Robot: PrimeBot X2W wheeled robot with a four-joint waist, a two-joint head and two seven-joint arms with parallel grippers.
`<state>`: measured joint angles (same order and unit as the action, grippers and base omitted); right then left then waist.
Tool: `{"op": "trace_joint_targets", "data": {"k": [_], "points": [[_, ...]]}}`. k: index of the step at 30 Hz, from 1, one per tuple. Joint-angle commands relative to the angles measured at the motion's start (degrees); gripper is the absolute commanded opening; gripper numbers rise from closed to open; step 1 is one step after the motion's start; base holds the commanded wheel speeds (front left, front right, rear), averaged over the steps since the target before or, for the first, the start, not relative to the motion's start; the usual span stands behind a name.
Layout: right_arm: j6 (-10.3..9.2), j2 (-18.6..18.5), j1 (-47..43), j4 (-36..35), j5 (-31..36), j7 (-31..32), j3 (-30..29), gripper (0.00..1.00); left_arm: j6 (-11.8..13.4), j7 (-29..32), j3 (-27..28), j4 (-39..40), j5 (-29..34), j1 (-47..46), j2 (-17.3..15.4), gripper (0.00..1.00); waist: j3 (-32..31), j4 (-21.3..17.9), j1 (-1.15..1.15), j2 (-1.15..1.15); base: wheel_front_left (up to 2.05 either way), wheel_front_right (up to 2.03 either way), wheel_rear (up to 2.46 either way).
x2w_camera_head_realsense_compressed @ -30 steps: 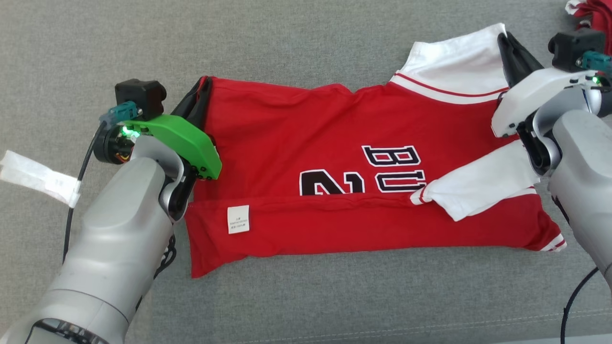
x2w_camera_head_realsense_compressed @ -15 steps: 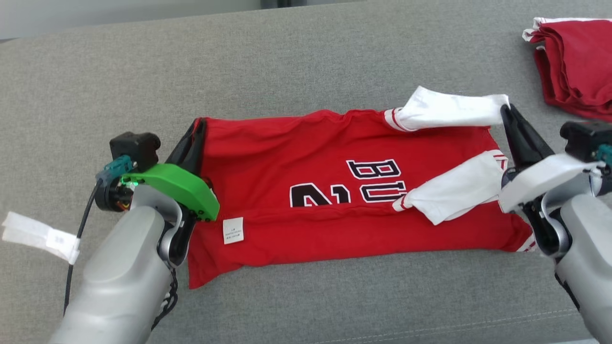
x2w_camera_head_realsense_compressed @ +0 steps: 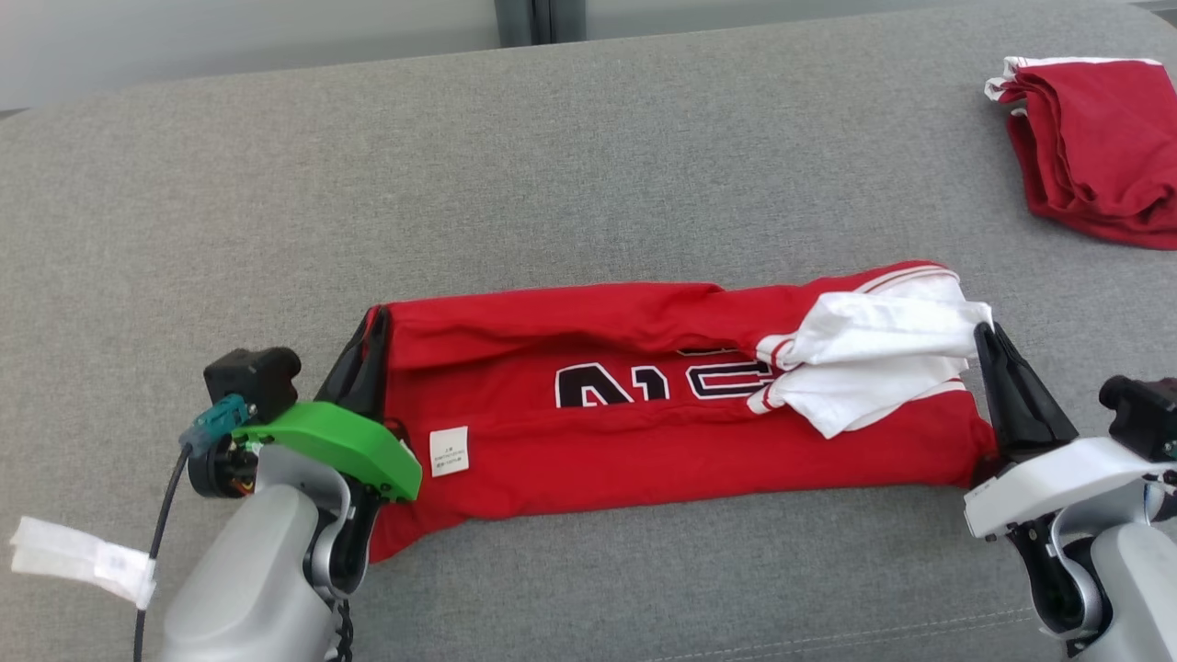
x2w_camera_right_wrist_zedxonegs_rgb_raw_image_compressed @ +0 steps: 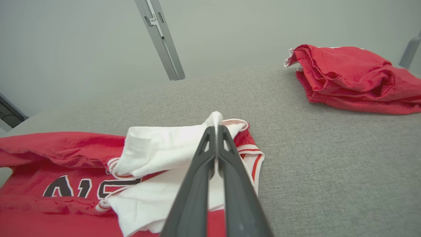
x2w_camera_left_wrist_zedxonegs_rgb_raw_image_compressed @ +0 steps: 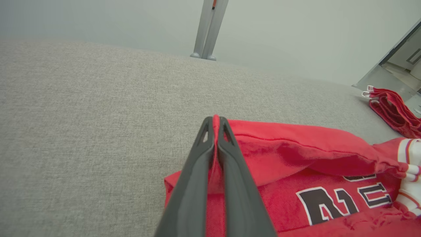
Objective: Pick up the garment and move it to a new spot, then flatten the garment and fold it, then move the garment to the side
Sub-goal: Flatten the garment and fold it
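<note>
Jersey (x2w_camera_head_realsense_compressed: 644, 441) far edge now folded twd near edge of cushion (x2w_camera_head_realsense_compressed: 552, 165), L hand (x2w_camera_head_realsense_compressed: 374, 314) pinching red corner (x2w_camera_head_realsense_compressed: 397, 320), R hand (x2w_camera_head_realsense_compressed: 984, 331) pinching white sleeve (x2w_camera_head_realsense_compressed: 874, 340)

— What is the gripper (x2w_camera_right_wrist_zedxonegs_rgb_raw_image_compressed: 216, 131) pinching?
— It's clamping the white sleeve (x2w_camera_right_wrist_zedxonegs_rgb_raw_image_compressed: 158, 146), which is lying over the red jersey (x2w_camera_right_wrist_zedxonegs_rgb_raw_image_compressed: 39, 149).
— And farther off?
— A red pile (x2w_camera_right_wrist_zedxonegs_rgb_raw_image_compressed: 348, 77) is sitting well apart on the grey cushion (x2w_camera_right_wrist_zedxonegs_rgb_raw_image_compressed: 312, 164).

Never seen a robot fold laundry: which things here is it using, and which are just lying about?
In use: red jersey; left gripper and right gripper pinching its ends.
Lying about: folded red clothes, far right; white strip, lower left.
</note>
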<state>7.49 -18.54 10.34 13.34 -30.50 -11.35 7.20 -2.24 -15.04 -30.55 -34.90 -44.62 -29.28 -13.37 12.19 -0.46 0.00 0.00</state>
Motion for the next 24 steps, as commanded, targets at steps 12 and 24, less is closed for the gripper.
{"op": "trace_joint_targets", "data": {"k": [12,24], "points": [[0.01,4.0,-6.0,-5.5,1.6,2.6,-4.8,1.0,0.9,-0.2,4.0,4.6,2.3,8.9,1.5,1.0,-1.5,0.2,0.0,0.0,0.0,0.0,0.0],[0.01,3.0,1.4,2.7,4.7,8.6,-6.8,1.0,1.6,-0.1,16.3,15.9,13.5,15.2,3.0,1.0,-3.8,1.3,0.0,0.0,0.0,0.0,0.0]]}}
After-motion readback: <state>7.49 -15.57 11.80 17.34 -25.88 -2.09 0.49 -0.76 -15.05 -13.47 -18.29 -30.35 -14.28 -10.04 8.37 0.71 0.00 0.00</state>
